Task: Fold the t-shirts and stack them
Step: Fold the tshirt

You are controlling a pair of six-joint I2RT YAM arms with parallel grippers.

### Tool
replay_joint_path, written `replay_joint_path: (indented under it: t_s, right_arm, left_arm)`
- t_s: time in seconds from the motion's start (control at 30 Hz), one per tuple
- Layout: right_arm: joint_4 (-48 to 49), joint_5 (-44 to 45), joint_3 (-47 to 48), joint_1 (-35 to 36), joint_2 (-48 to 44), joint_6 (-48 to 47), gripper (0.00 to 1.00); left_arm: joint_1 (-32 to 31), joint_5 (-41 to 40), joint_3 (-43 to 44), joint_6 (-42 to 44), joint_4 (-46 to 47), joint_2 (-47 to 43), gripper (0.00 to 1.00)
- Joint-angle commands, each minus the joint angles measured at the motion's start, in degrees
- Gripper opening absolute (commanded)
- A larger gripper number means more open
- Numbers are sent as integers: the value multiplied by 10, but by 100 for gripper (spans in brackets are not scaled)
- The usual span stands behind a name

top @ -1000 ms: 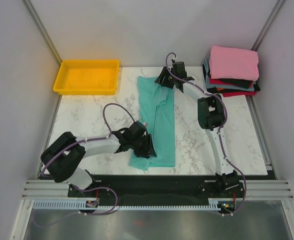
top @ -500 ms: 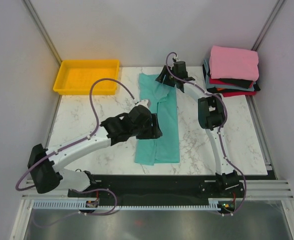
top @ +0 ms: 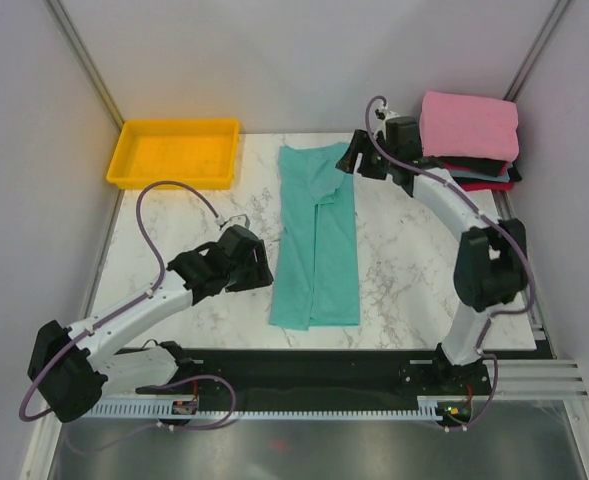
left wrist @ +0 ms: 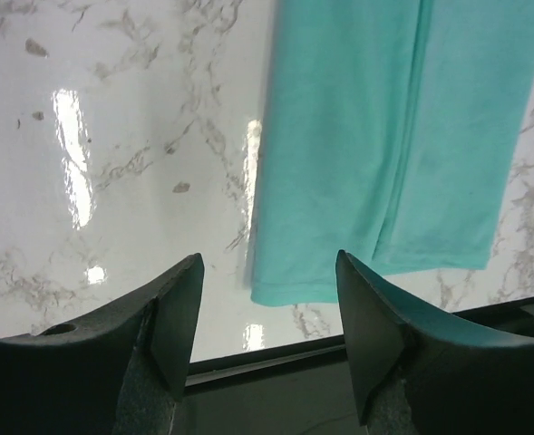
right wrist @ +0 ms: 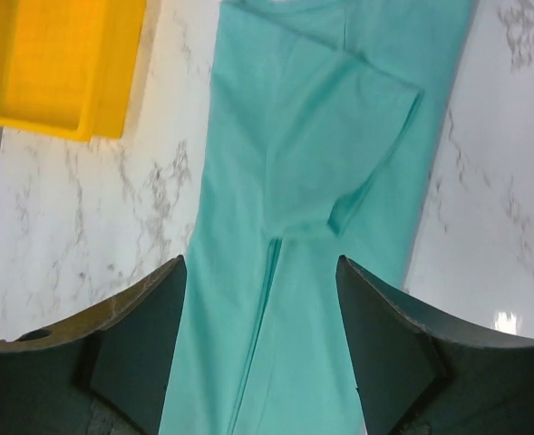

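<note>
Yellow tray (top: 177, 153) sits far-left; left tool (left wrist: 268, 265) and right tool (right wrist: 260, 265), both spread wide, have backed off the teal shirt (top: 318, 240).

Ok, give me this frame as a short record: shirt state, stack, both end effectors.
teal shirt: flat on the table, folded lengthwise into a long strip
stack: folded shirts at far right corner, pink on top
left end effector: open, empty, by the strip's near left edge
right end effector: open, empty, at the strip's far end
yellow tray: far left corner
</note>
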Motion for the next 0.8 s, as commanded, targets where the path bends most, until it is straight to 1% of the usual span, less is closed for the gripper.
replay_joint_path:
  t_s: [0.0, 0.03, 0.07, 0.1, 0.13, 0.17, 0.2, 0.23, 0.27, 0.33, 0.4, 0.57, 0.67, 0.77]
  right_arm:
    - [-19, 8, -165, 7, -143, 13, 75]
    - [-20, 9, -248, 10, -171, 20, 74]
    - [-22, 11, -288, 14, -199, 24, 74]
    - [-27, 15, -326, 18, -254, 32, 73]
    - [-27, 16, -363, 26, -280, 41, 73]
    - [-27, 14, -429, 32, -307, 60, 73]
    - [-27, 14, -460, 44, -355, 69, 73]
    - [-28, 14, -515, 52, -377, 78, 73]
    - [-28, 14, -541, 62, -415, 88, 72]
    - [-30, 16, -598, 95, -447, 113, 71]
    - [-32, 17, -627, 129, -483, 133, 70]
    - [-3, 16, -705, 169, -524, 175, 68]
    - [2, 20, -716, 185, -525, 185, 66]
    - [25, 22, -722, 199, -508, 194, 66]
  left_arm:
    - [7, 32, -42, -10, 23, -36, 67]
    - [7, 39, -53, -14, 28, -48, 67]
    - [7, 46, -77, -19, 40, -54, 66]
    - [6, 60, -89, -28, 47, -60, 66]
    - [6, 66, -101, -32, 52, -65, 65]
    - [5, 73, -123, -36, 58, -72, 64]
    - [4, 89, -134, -46, 70, -74, 64]
    - [2, 98, -145, -50, 77, -77, 63]
    - [-4, 106, -167, -54, 86, -85, 62]
    - [-14, 110, -189, -68, 112, -88, 61]
    - [-26, 123, -215, -78, 136, -92, 61]
    - [-33, 133, -249, -93, 192, -85, 60]
    - [-39, 144, -253, -99, 217, -60, 59]
    - [-44, 138, -254, -104, 230, -40, 59]
